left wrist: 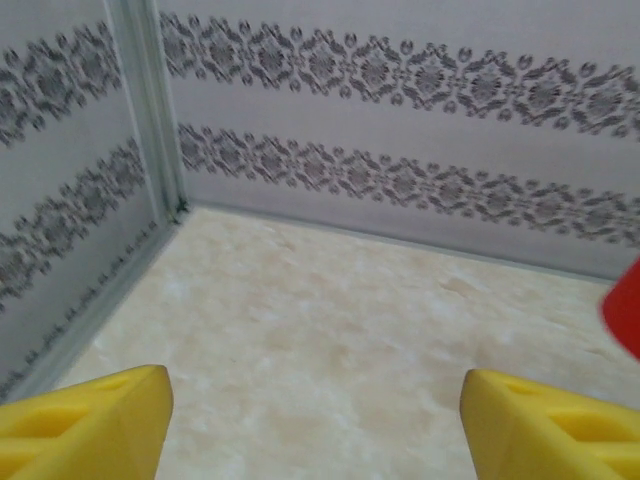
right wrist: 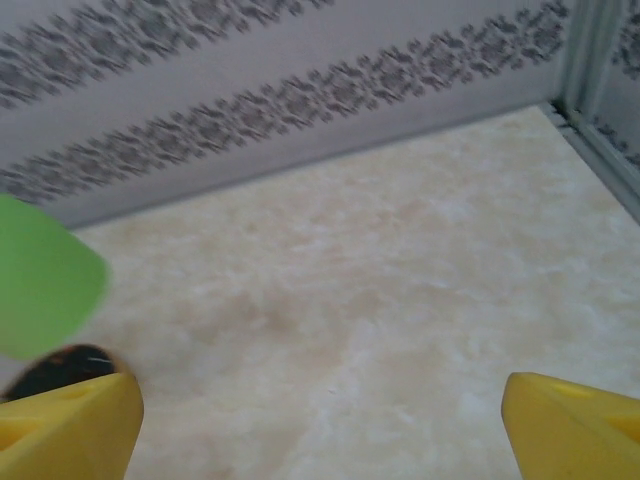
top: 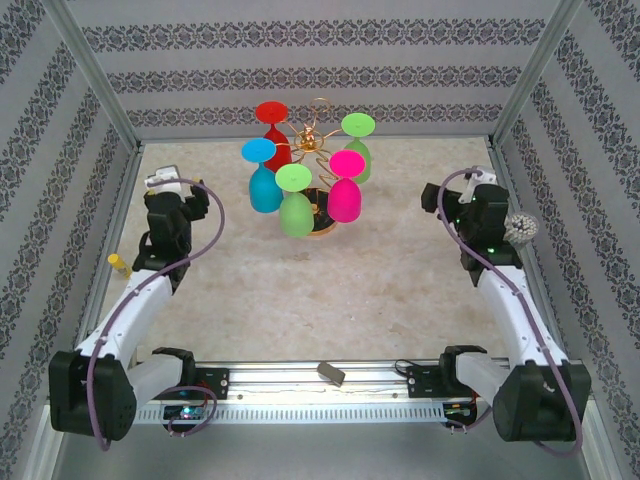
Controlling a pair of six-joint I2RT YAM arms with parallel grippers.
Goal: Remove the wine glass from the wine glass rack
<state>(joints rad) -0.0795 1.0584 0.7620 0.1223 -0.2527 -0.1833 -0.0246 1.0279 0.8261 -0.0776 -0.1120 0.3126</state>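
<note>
Setup, nothing lifted yet. Thin gold wire wine glass rack [top: 316,140], with looped arms and a round black base, stood at back centre of the beige marbled table [top: 400,290]. Five coloured glasses hung on it bowl-down, feet caught in the loops, which is what held them there. Back left was the red wine glass [top: 278,148], front left the blue wine glass [top: 265,190], front the pale green wine glass [top: 296,214], front right the magenta wine glass [top: 344,201], and back right the darker green wine glass [top: 361,160].

Well apart on either side sat the left gripper [top: 163,183] and the right gripper [top: 478,182], probably so either arm could go in. In the left wrist view the yellow fingers [left wrist: 85,425] were spread wide with nothing between them; the red sliver at the frame's right edge was likely the red wine glass. In the right wrist view the fingers [right wrist: 575,430] were also wide and held nothing.

A small yellow object [top: 118,263], too small to identify, and a clear cup of white-tipped sticks lay near the side walls.

No brand, label or writing was readable; the walls carried only grey patterned bands.
</note>
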